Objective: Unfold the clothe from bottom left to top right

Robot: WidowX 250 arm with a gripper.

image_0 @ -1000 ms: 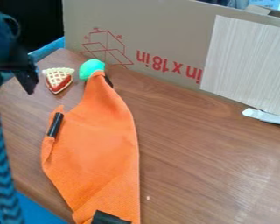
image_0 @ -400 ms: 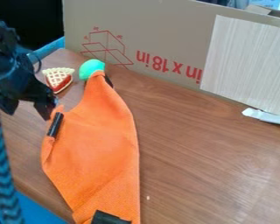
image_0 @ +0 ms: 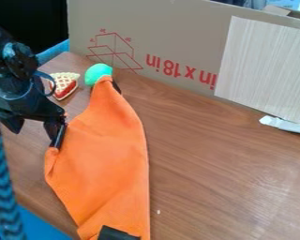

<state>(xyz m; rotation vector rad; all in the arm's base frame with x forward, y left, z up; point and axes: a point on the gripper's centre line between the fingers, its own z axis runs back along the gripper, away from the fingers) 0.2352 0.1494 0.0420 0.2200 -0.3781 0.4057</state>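
Observation:
The black gripper (image_0: 34, 129) is at the left, its two fingers spread apart with table between them. Its right finger overlaps the black strip (image_0: 61, 137) on the left edge of the orange cloth (image_0: 108, 154); whether they touch I cannot tell. The cloth lies long and narrow down the left half of the table, with its left edge folded in beside the strip. At its top it narrows to a tip, and another black patch (image_0: 116, 233) shows at its bottom end.
A green round toy (image_0: 98, 73) sits against the cloth's top tip. Left of it lies a toy pie slice (image_0: 64, 85), partly behind the arm. A cardboard box (image_0: 171, 47) walls off the back of the table (image_0: 228, 178). White paper (image_0: 285, 124) lies at the right.
From the upper left, the gripper has come down and to the right, to the cloth's left edge. The cloth has not visibly moved.

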